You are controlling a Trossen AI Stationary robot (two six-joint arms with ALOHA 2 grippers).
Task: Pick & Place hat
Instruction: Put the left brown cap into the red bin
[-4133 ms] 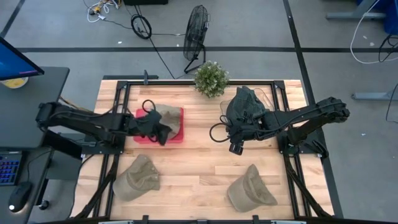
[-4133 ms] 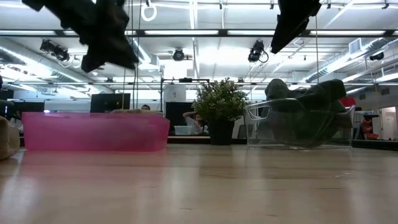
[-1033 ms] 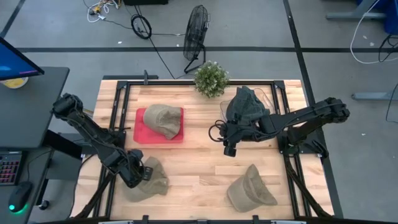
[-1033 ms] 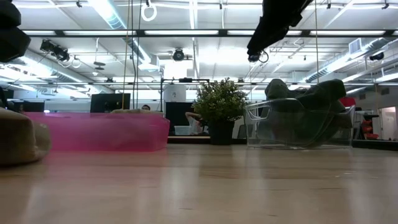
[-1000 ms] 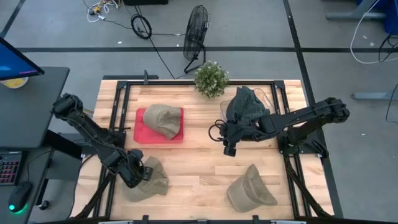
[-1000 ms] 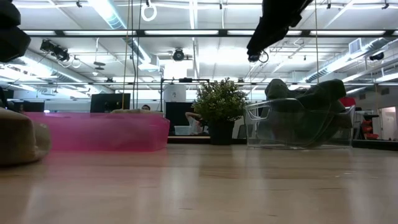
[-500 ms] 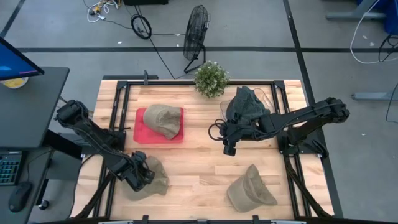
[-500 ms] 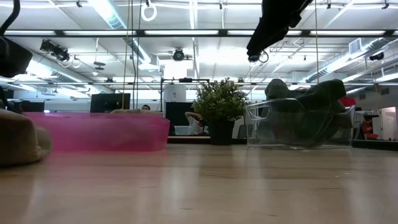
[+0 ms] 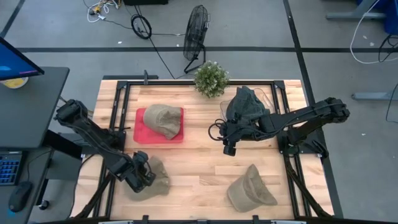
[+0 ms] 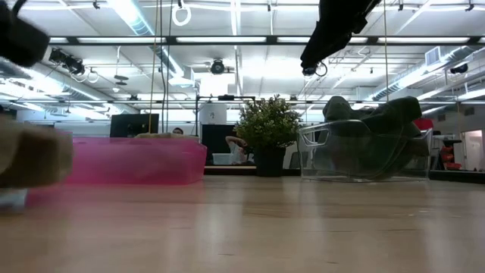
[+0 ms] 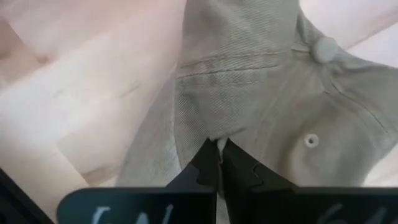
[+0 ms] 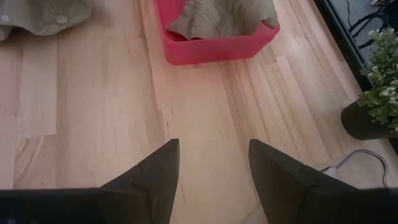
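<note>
A tan cap [image 9: 157,179] sits near the table's near left corner, and my left gripper [image 9: 144,174] is over it, shut on its cloth. The left wrist view shows the cap's top button [image 11: 323,48] and an eyelet beyond the fingers [image 11: 217,144]. In the low view the cap [image 10: 34,155] shows blurred at the left edge. A second tan cap [image 9: 250,188] rests on the table near right. My right gripper [image 9: 229,149] hovers open above mid-table [image 12: 211,152], touching nothing. My left gripper pinches a raised fold of the cap's crown cloth [image 11: 214,134] between its two fingertips, coming from above and pointing down. The fold is off to one side of the top button. In the low view the cap's visible part hangs just above the tabletop.
A pink tray [image 9: 140,134] at far left holds another tan cap [image 9: 163,119]. A clear bin [image 10: 364,155] with dark hats [image 9: 245,106] stands at far right, and a potted plant [image 9: 211,78] is at the far edge. Bare wood lies mid-table.
My left gripper has moved from the pink tray toward the table's near side and down onto the tan cap. In the low view the cap has risen slightly off the tabletop and moved rightward, now blurred. The right arm has shifted slightly to the left.
</note>
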